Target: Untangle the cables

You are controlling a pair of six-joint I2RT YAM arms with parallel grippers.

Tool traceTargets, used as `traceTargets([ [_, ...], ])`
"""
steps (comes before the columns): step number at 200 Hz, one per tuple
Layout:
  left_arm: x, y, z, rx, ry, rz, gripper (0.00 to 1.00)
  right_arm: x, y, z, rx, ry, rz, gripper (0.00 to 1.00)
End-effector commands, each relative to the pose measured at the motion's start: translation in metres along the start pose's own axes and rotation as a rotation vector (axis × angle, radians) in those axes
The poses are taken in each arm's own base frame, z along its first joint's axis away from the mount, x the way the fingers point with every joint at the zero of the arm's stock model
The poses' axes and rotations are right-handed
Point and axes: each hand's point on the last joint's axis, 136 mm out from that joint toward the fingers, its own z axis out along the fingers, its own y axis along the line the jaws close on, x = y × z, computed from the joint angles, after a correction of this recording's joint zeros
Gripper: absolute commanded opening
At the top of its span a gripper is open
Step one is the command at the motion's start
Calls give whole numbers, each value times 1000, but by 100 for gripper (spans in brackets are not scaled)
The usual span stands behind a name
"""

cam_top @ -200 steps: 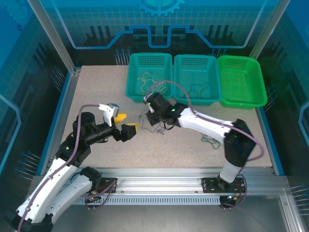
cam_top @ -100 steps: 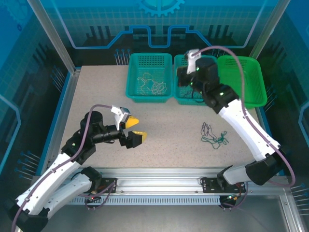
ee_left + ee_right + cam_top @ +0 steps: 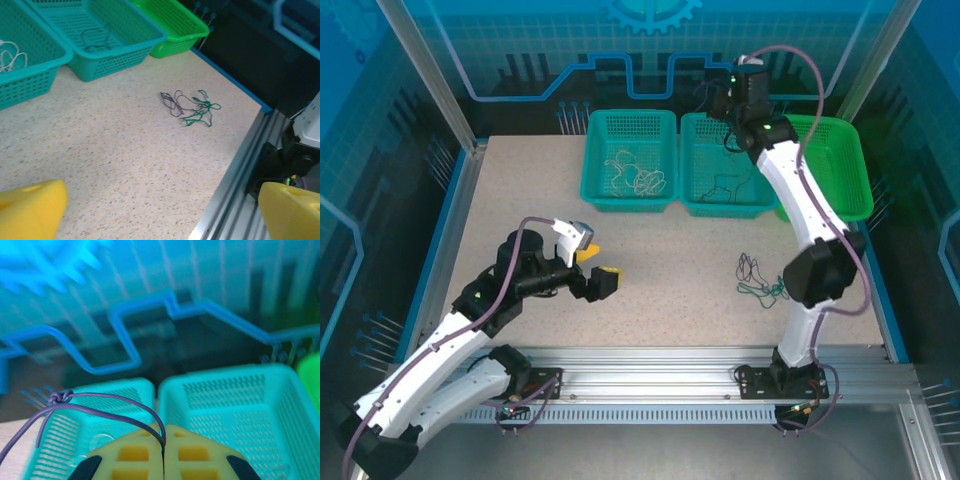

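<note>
A small clump of purple and green cables [image 3: 760, 275] lies on the table at the right, also seen as thin loops [image 3: 190, 106] ahead of my left gripper. Wide open and holding nothing, the left gripper [image 3: 600, 262] hovers over the table left of centre, its yellow fingers [image 3: 30, 210] far apart. My right gripper [image 3: 710, 100] is raised high over the back of the middle teal basket [image 3: 765, 205]. There its fingers [image 3: 135, 455] are shut on a thin purple cable [image 3: 115, 402], which loops to the left and has a small knot [image 3: 59, 397].
Three baskets stand along the back: a left teal one [image 3: 590, 190] holding pale cables [image 3: 635, 172], the middle teal one with a dark cable [image 3: 725, 185], and a green one [image 3: 865, 205]. An aluminium rail [image 3: 670, 360] runs along the near edge.
The right arm has swung from the table's centre up and back over the middle basket, gripper still shut. The left gripper has shifted slightly right and nearer, still open.
</note>
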Motion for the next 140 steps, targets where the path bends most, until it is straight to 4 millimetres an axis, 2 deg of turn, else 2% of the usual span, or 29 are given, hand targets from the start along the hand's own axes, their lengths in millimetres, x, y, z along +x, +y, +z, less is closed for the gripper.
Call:
traceTargets([
  [1,-3,7,-4,-64,1,20,99,53,-49,48,152,135,91,0],
  [8,-3,8,-4,-64,3,20,99,70,-56,62,157,190,95,1],
  [15,-3,7,-4,-65,3,22,99,87,-63,74,171,244,93,8],
  [31,-4,8,-4,-69,6,29,99,115,-79,89,202,362,97,37],
  [46,-3,9,-4,-77,9,31,99,123,-89,90,217,417,110,50],
  [57,-4,10,-3,-81,8,32,99,122,-92,85,210,419,117,55],
  [79,-6,10,0,-73,5,28,99,115,-92,68,178,394,113,56],
  [102,-8,9,4,-60,2,27,99,108,-84,39,111,368,111,54],
  [116,-8,8,7,-48,6,26,99,103,-79,13,75,339,110,54],
  [140,-9,3,13,-7,-1,19,99,111,-85,-42,50,287,133,54],
])
